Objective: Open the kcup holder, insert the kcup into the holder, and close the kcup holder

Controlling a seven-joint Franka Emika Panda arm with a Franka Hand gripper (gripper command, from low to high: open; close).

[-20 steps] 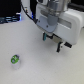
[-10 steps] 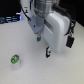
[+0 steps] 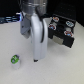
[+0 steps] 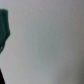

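Observation:
The kcup (image 3: 15, 60), a small green pod with a white top, stands on the white table near the exterior view's left. The arm's pale body fills the middle of that view, and its gripper (image 3: 35, 59) points down at the table, a short way to the exterior view's right of the kcup and apart from it. The fingers look close together, but blur hides their state. The black kcup holder (image 3: 64, 41) sits at the exterior view's right; I cannot tell whether it is open. The wrist view is a blur of pale table with a dark teal shape (image 4: 4, 27) at one edge.
Pods with white-and-reddish tops (image 3: 55, 22) lie in the upper part of the holder. Dark equipment (image 3: 10, 20) lines the back edge of the white table (image 3: 60, 67).
The arm has swung from near the holder toward the exterior view's left and lower, bringing the gripper close to the kcup. The kcup and holder have stayed put.

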